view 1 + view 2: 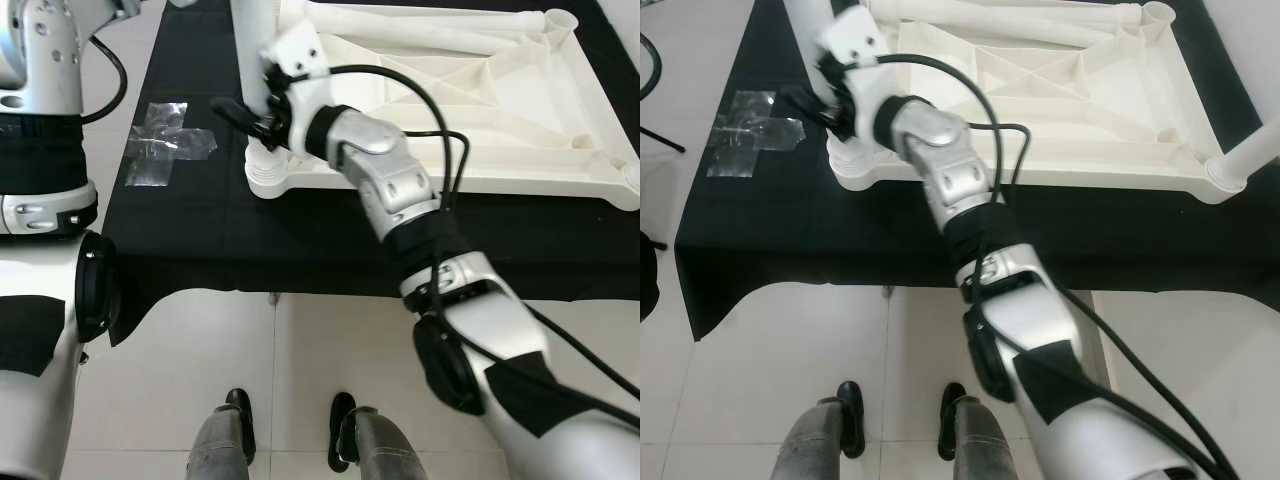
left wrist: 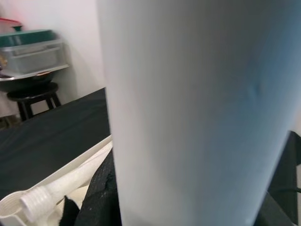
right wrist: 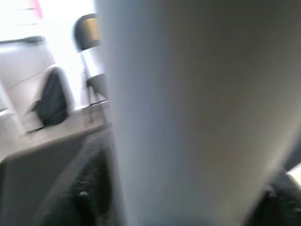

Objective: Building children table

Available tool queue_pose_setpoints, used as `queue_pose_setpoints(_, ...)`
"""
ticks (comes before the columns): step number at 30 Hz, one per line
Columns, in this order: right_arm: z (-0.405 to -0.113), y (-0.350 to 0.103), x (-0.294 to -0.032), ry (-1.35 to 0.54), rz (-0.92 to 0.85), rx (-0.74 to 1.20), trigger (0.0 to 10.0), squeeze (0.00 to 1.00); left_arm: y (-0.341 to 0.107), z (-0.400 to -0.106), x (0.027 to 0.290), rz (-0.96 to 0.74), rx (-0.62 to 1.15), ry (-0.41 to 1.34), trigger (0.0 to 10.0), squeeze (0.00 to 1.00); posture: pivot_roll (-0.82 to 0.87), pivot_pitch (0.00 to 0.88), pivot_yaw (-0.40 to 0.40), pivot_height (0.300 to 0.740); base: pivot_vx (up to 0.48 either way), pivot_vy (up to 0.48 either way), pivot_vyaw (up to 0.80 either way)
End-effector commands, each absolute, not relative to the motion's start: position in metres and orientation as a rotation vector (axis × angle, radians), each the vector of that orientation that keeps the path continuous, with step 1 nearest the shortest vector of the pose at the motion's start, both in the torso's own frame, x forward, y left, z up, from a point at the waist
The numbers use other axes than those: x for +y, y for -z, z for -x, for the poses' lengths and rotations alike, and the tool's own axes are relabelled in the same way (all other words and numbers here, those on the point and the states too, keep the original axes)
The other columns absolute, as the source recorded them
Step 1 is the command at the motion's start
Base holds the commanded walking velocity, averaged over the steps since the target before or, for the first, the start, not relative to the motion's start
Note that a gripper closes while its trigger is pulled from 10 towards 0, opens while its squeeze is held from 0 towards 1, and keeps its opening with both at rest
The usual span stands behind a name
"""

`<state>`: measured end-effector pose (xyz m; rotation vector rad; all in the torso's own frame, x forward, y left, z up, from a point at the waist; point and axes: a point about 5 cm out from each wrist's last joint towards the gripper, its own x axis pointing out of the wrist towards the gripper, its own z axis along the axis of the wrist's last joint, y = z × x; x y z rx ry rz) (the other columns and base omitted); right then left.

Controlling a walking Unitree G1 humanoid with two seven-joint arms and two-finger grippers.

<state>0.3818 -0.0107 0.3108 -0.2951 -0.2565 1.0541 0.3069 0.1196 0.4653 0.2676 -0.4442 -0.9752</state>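
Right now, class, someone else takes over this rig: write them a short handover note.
Right gripper: at the base of the upright leg, fingers around it.
Left gripper: higher on the same leg, which fills its wrist view; fingers cannot be judged.
Tabletop: upside down on the black cloth; the leg stands in the near left corner socket.
Spare legs lie along the tabletop's far side.
Left: finish seating this leg, fit the rest.

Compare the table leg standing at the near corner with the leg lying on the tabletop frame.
The standing leg is upright in the frame's near-left corner socket, while the loose leg lies flat across the far side. The right gripper is at the standing leg's base; nothing touches the loose leg. Both are white plastic tubes.
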Motion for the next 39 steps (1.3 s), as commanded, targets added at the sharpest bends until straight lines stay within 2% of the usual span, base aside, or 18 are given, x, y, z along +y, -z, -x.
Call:
queue_pose_setpoints(1,-0.373,-0.312,0.003,-1.179,0.343,-0.285,10.0,1.0,-0.457,-0.301,0.098,-0.298,-0.403,1.113,0.0,0.0,0.14,0.34,-0.088,0.74,0.0,0.0,0.0)
queue_pose_setpoints(4,-0.371,-0.316,0.002,-1.232,0.388,-0.319,10.0,1.0,-0.457,-0.301,0.097,-0.299,-0.399,1.116,0.0,0.0,0.15,0.343,-0.088,0.74,0.0,0.0,0.0)
queue_pose_setpoints(5,-0.37,-0.32,0.003,-1.278,0.423,-0.341,10.0,0.89,-0.456,-0.301,0.097,-0.299,-0.395,1.116,0.0,0.0,0.15,0.348,-0.09,0.74,0.0,0.0,0.0)
queue_pose_setpoints(6,-0.37,-0.32,0.003,-1.278,0.423,-0.341,10.0,0.89,-0.456,-0.301,0.097,-0.299,-0.395,1.116,0.0,0.0,0.15,0.348,-0.09,0.74,0.0,0.0,0.0)
queue_pose_setpoints(7,-0.37,-0.32,0.004,-1.307,0.427,-0.338,10.0,0.58,-0.456,-0.301,0.097,-0.3,-0.395,1.117,0.0,0.0,0.16,0.349,-0.091,0.74,0.0,0.0,0.0)
queue_pose_setpoints(8,-0.369,-0.321,0.006,-1.332,0.421,-0.341,10.0,0.0,-0.457,-0.301,0.097,-0.3,-0.394,1.118,0.0,0.0,0.16,0.35,-0.092,0.74,0.0,0.0,0.0)
queue_pose_setpoints(10,-0.368,-0.322,0.006,-1.35,0.416,-0.344,10.0,0.0,-0.457,-0.3,0.096,-0.3,-0.394,1.118,0.0,0.0,0.16,0.35,-0.092,0.74,0.0,0.0,0.0)
queue_pose_setpoints(11,-0.368,-0.323,0.009,-1.361,0.412,-0.346,3.8,0.0,-0.457,-0.3,0.096,-0.301,-0.392,1.118,0.0,0.0,0.16,0.351,-0.091,0.74,0.0,0.0,0.0)
queue_pose_setpoints(12,-0.367,-0.323,0.01,-1.367,0.411,-0.348,0.0,0.0,-0.456,-0.3,0.096,-0.302,-0.391,1.119,0.0,0.0,0.16,0.35,-0.09,0.74,0.0,0.0,0.0)
queue_pose_setpoints(29,-0.366,-0.322,0.011,-1.441,0.428,-0.363,0.0,0.0,-0.457,-0.3,0.097,-0.331,-0.413,1.098,0.0,0.0,0.16,0.343,-0.086,0.74,0.0,0.0,0.0)
queue_pose_setpoints(30,-0.366,-0.321,0.011,-1.44,0.426,-0.364,0.0,0.0,-0.456,-0.3,0.097,-0.321,-0.41,1.094,5.7,1.0,0.16,0.344,-0.083,0.74,0.0,0.0,0.0)
queue_pose_setpoints(31,-0.366,-0.32,0.011,-1.44,0.425,-0.364,0.0,0.0,-0.456,-0.3,0.097,-0.321,-0.404,1.099,10.0,1.0,0.16,0.343,-0.082,0.74,0.0,0.0,0.0)
queue_pose_setpoints(37,-0.368,-0.319,0.009,-1.426,0.42,-0.363,0.0,0.0,-0.455,-0.3,0.097,-0.292,-0.385,1.097,10.0,1.0,0.16,0.342,-0.079,0.74,0.0,0.0,0.0)
queue_pose_setpoints(38,-0.369,-0.319,0.008,-1.41,0.421,-0.359,0.0,0.0,-0.456,-0.3,0.097,-0.282,-0.386,1.109,10.0,0.0,0.15,0.342,-0.081,0.74,0.0,0.0,0.0)
queue_pose_setpoints(39,-0.37,-0.319,0.007,-1.395,0.419,-0.356,0.0,0.0,-0.457,-0.3,0.096,-0.273,-0.387,1.114,10.0,0.0,0.15,0.342,-0.081,0.74,0.0,0.0,0.0)
